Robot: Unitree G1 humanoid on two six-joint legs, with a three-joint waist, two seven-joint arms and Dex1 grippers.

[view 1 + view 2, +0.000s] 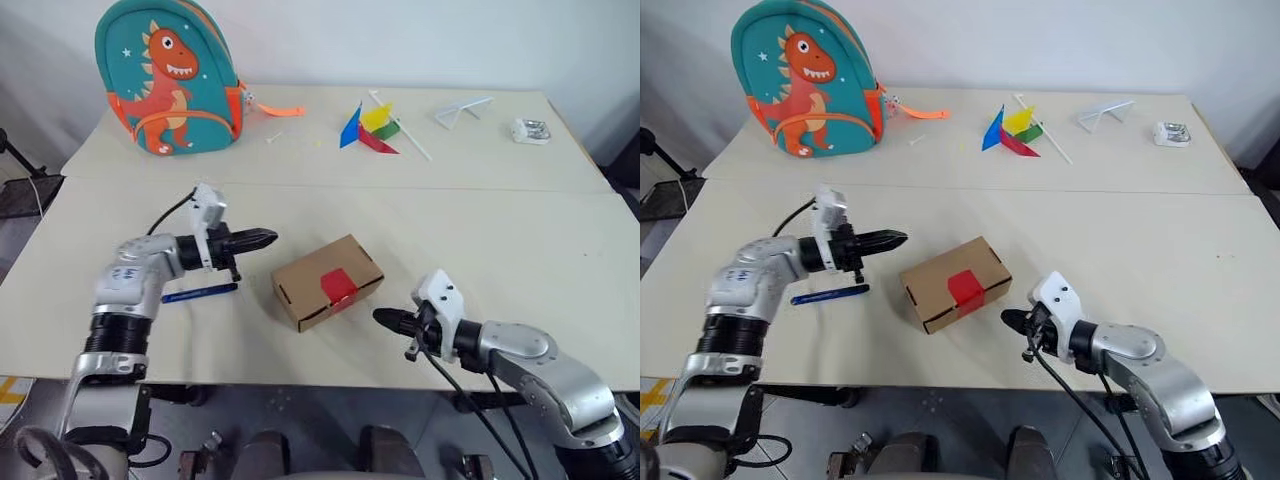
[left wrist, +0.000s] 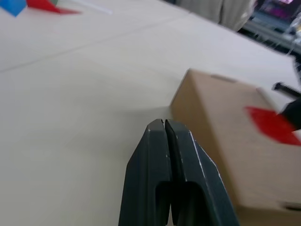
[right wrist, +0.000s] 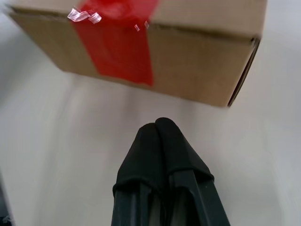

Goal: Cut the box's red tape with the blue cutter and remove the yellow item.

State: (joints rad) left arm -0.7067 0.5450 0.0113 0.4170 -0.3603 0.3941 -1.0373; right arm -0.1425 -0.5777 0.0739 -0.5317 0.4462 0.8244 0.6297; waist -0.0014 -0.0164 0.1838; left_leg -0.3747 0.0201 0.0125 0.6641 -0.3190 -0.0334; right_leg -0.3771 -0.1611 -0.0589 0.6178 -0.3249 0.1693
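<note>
The box [image 1: 325, 280] is a small brown carton lying closed on the table between my arms. The red tape [image 1: 337, 287] runs over its top edge and down the near side, also seen as red tape [image 3: 117, 44]. The blue cutter [image 1: 198, 293] lies flat on the table left of the box, under my left arm. My left gripper [image 1: 268, 238] is shut and empty, hovering just left of the box's far corner. My right gripper [image 1: 381, 317] is shut and empty, a short way right of the box's near side. The yellow item is hidden.
A dinosaur backpack [image 1: 170, 75] stands at the back left. A multicoloured pinwheel [image 1: 372, 128], a white wire stand [image 1: 462, 111] and a small white object [image 1: 530, 131] lie along the back. A seam [image 1: 330, 187] joins the two tabletops.
</note>
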